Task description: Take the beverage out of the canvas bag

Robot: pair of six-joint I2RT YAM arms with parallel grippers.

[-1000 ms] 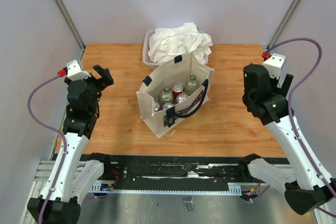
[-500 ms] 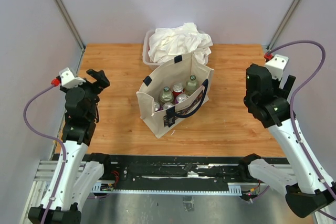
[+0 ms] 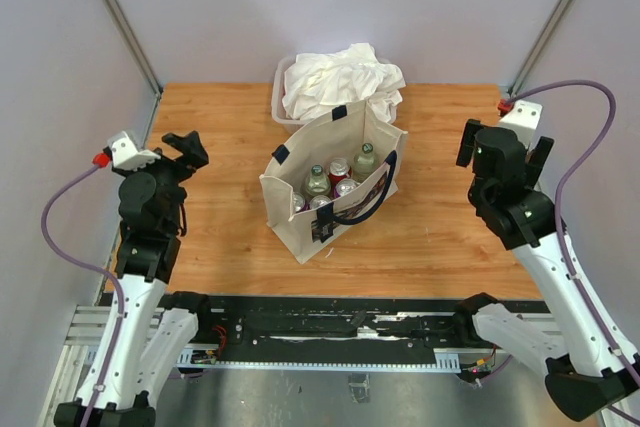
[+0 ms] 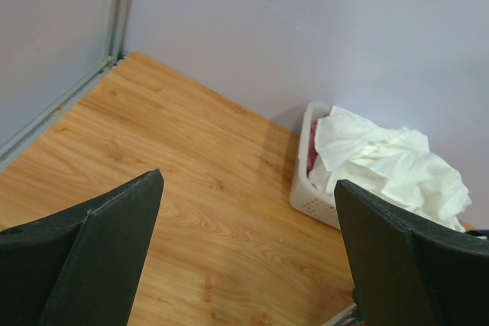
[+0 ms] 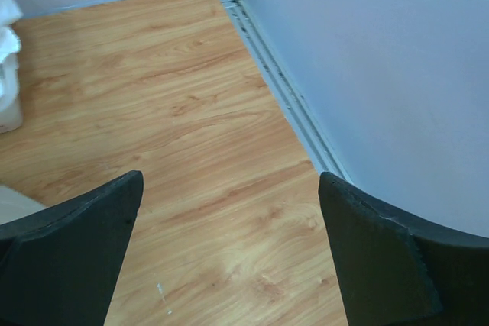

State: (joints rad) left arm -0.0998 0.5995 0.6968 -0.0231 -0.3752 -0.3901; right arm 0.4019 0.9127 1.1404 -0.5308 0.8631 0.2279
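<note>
Beige canvas bag w/ dark navy strap handles [image 3: 288,195] stands upright, mouth open, mid-table on the wooden tabletop [image 3: 220,227]. Inside it are several beverage bottles and cans [image 3: 317,181], packed close, tops showing. Just behind the bag sits a translucent plastic tub [image 3: 278,102] heaped w/ white cloth [image 3: 340,75]. Left gripper [image 4: 246,188]: fingers wide apart, holding nothing, over wood at table's left side, well apart from bag. Right gripper [image 5: 229,181]: likewise spread, holding nothing, near table's right edge, well apart from bag.
</note>
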